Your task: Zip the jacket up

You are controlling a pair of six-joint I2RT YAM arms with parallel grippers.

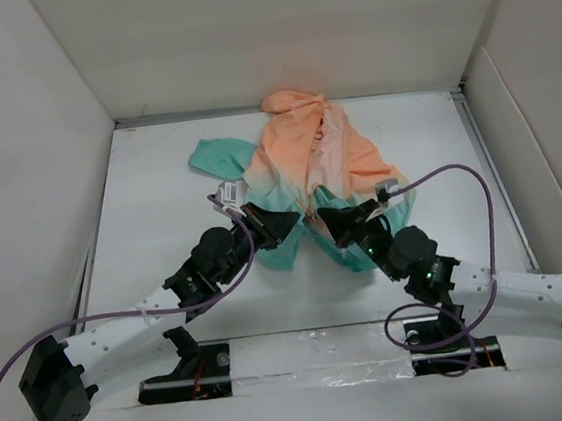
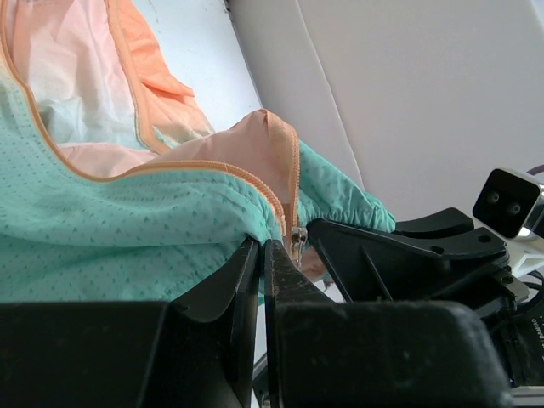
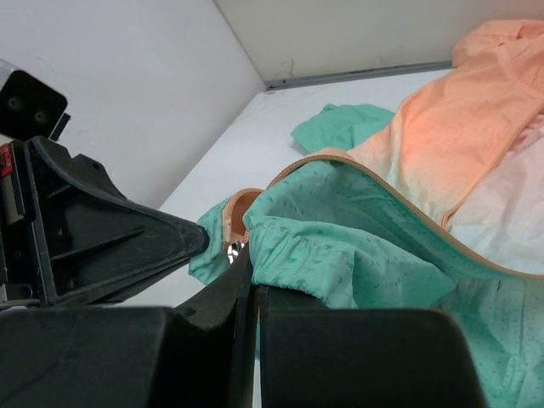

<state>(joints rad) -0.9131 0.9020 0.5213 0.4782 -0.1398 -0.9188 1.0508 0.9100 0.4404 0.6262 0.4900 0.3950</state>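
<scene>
**A:** The jacket (image 1: 306, 158) lies on the white counter (image 1: 434, 134). Its peach hood (image 1: 292, 104) points to the back wall and its teal hem faces the arms. The front is open, with pale lining showing.

**B:** And both arms meet right at that hem! The left end effector (image 1: 278, 223) has its fingers pressed together on the teal edge of one front panel. Its wrist view shows the metal zipper slider (image 2: 297, 239) just beside the tip.

**A:** And the right end effector (image 1: 328, 220)?

**B:** Clamped too, pinching the teal fabric of the other panel, which bunches over its tip. The two tips sit almost touching.

**A:** Why so close together?

**B:** My read is that the two bottom ends of the zipper have to be mated before anything can slide. So each side is held low, right by the orange trim.

**A:** Are they mated yet?

**B:** Can't tell, the folds hide the join. Nothing above it is closed, so I'd say the zipping itself has not begun.
</scene>
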